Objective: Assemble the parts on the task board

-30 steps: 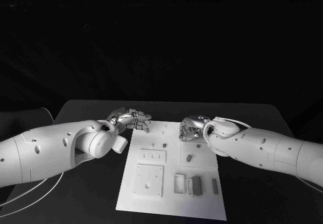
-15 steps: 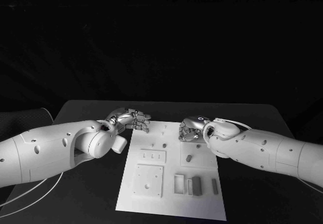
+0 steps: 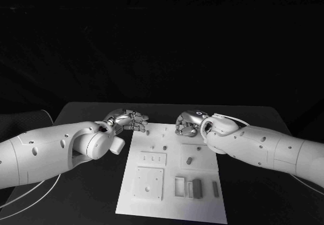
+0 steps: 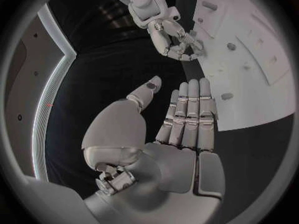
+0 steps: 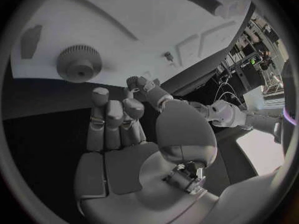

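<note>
The task board [image 3: 172,187] is lying flat at the table's [image 3: 81,110] centre. The left hand [image 3: 128,121] is hovering at the board's far left corner, fingers extended side by side, holding nothing. The right hand [image 3: 189,124] is hovering over the board's far edge, fingers curled inward and holding a small gear, near a gear-shaped part [image 5: 79,61].

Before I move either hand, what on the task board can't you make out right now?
- Task board far edge, head view: covered by the right hand.
- Small parts in the near slots: too small to identify.
- Gear, right wrist view: seating unclear.
</note>
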